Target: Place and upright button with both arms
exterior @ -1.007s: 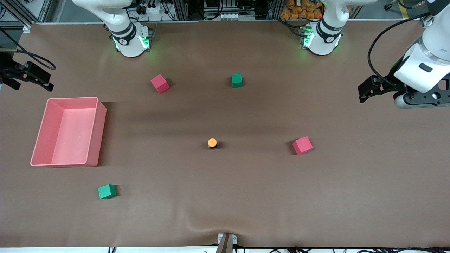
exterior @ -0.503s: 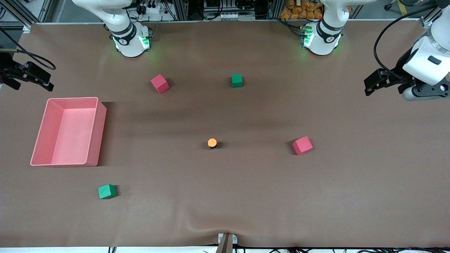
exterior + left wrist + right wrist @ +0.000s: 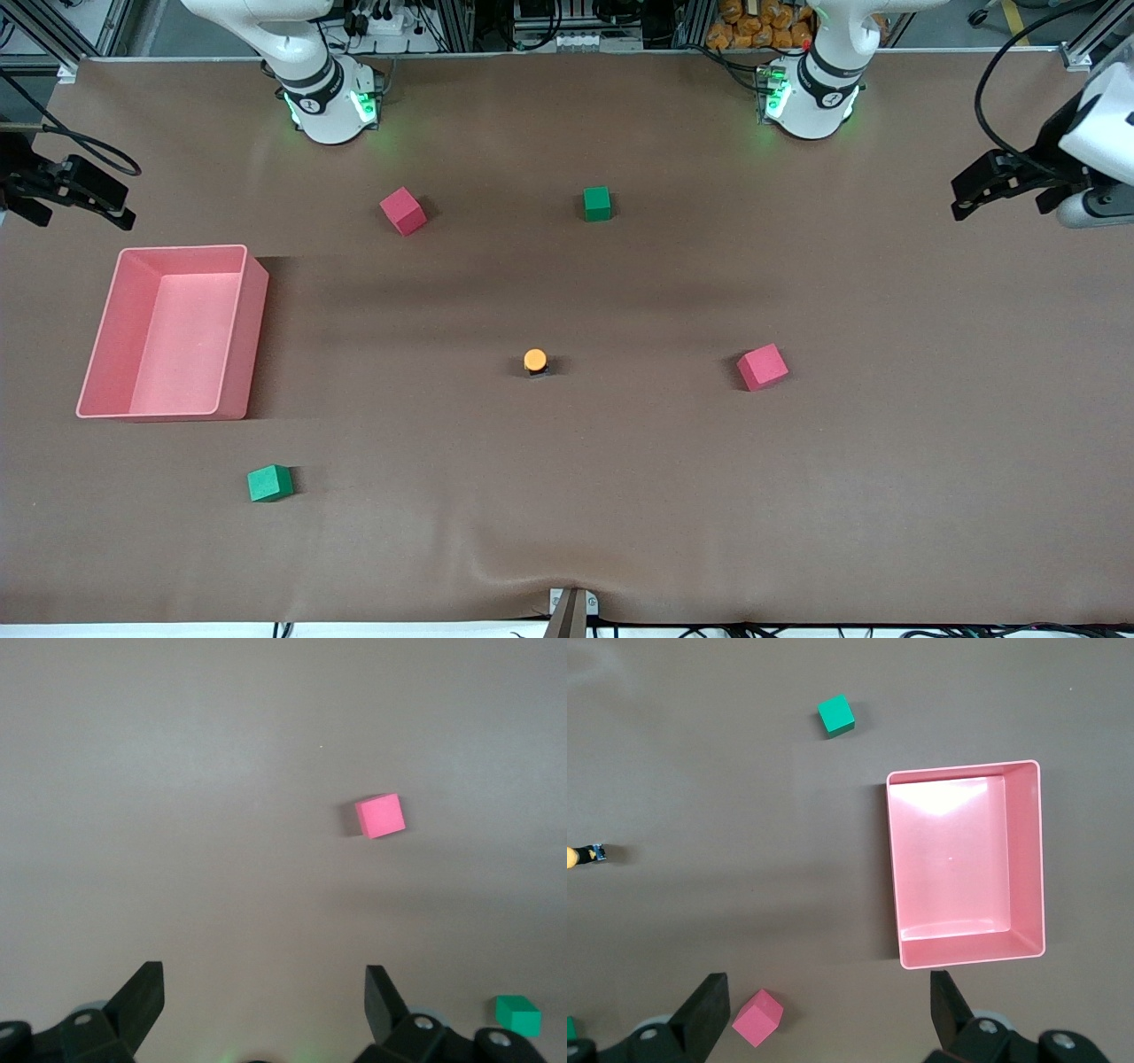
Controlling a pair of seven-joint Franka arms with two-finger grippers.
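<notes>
The button (image 3: 535, 361) stands upright near the middle of the table, its orange cap on top of the black body. It also shows at the edge of the right wrist view as the button (image 3: 589, 853). My left gripper (image 3: 973, 193) hangs open and empty over the left arm's end of the table, well away from the button. In its wrist view the left gripper (image 3: 263, 981) has only bare mat between its fingers. My right gripper (image 3: 99, 200) waits open over the right arm's end, above the table's edge. The right gripper (image 3: 830, 992) holds nothing.
A pink tray (image 3: 239, 337) lies empty toward the right arm's end. One red cube (image 3: 762, 367) sits beside the button toward the left arm's end. Another red cube (image 3: 403, 211) and a green cube (image 3: 597, 203) lie nearer the bases. A second green cube (image 3: 269, 483) lies nearer the camera.
My left gripper has drawn back toward the left arm's end of the table and toward the bases' side. The right arm, the button and the cubes have not moved.
</notes>
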